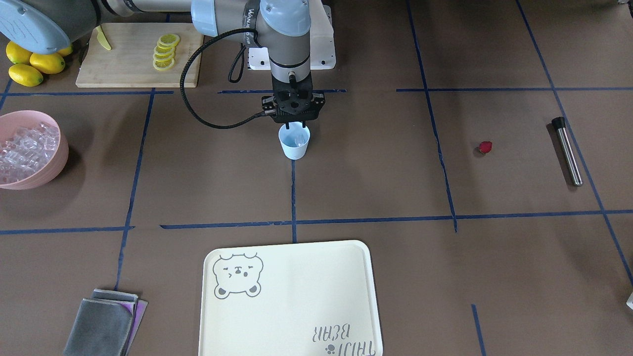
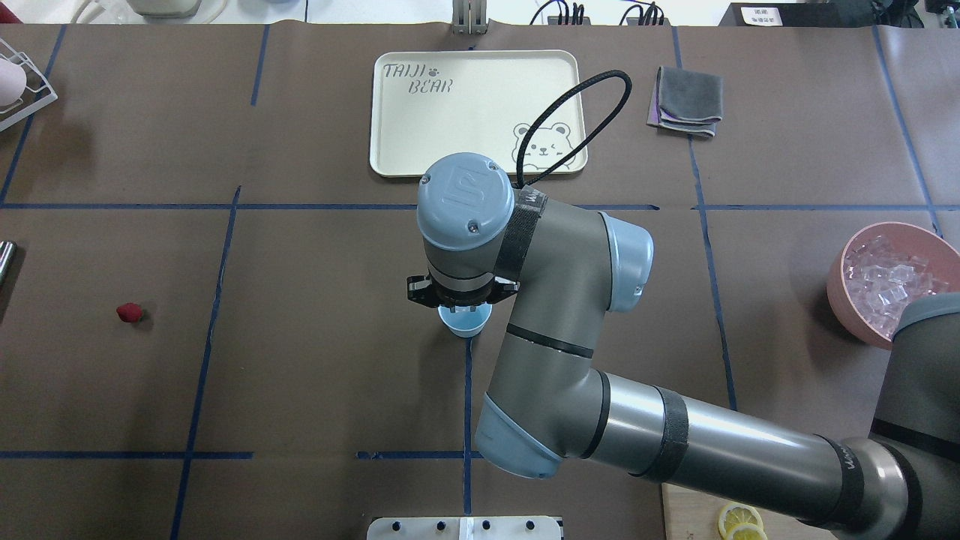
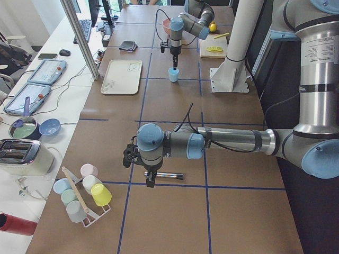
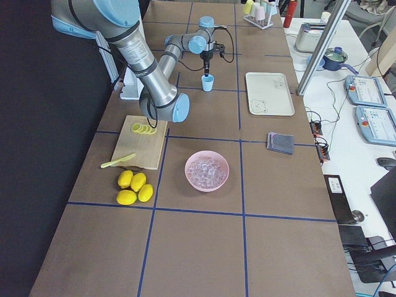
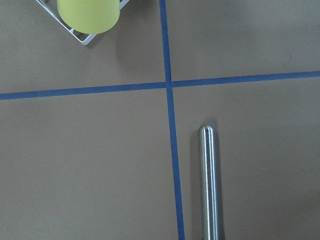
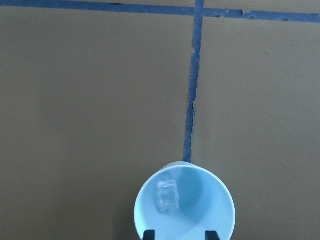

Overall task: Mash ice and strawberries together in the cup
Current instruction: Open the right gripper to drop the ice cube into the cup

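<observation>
The pale blue cup stands upright mid-table, and one clear ice cube lies inside it. My right gripper hangs straight down just over the cup's mouth. It is open, and its two fingertips stand apart with nothing between them. More ice is heaped in the pink bowl. A small red strawberry lies alone on the brown mat, far from the cup. My left gripper shows only in the exterior left view, over a steel rod; I cannot tell whether it is open or shut.
A cream bear tray and folded grey cloths lie across the table from the robot. A cutting board holds lemon slices, with whole lemons beside it. A rack of cups stands at the table's left end.
</observation>
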Tool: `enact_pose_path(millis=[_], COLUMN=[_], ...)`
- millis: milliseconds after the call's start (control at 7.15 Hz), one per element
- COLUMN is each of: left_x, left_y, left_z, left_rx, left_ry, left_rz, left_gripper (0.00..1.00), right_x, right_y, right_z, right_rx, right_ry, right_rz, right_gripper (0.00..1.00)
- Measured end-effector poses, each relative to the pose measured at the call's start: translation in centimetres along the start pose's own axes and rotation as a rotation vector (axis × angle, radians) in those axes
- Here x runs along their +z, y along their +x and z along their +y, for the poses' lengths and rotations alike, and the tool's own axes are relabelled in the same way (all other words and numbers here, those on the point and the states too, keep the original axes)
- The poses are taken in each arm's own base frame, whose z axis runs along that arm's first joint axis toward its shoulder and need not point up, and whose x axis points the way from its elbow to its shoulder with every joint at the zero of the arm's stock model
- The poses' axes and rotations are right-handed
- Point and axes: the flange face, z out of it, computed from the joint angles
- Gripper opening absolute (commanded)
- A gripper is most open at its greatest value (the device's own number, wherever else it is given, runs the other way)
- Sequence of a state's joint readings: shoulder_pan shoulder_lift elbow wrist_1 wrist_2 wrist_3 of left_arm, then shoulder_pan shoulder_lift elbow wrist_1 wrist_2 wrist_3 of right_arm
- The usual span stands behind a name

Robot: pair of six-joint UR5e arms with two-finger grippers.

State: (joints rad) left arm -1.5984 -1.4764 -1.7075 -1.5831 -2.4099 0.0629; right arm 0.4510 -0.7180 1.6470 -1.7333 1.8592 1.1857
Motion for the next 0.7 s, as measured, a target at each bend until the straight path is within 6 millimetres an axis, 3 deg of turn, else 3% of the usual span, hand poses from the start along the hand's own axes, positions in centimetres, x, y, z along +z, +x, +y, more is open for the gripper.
enact_pose_path(millis=[140, 280, 699], left_x=[-0.01, -0.01, 0.01], left_y=[0.01, 0.01, -0.01], left_z=[-0.02, -0.02, 0.03], left_rx=[0.000, 0.000, 0.000], left_ry=[0.000, 0.000, 0.000], left_rz=[0.000, 0.000, 0.000], left_gripper=[1.00, 1.00, 1.00], right_x=[-0.04, -0.06, -0.29], right_y=[0.00, 0.02, 0.08], right_z=[0.01, 0.02, 0.02], right_rx=[0.000, 0.000, 0.000], right_ry=[0.000, 0.001, 0.003], right_rz=[-0.001, -0.001, -0.004], right_gripper=[0.61, 0.98, 0.99])
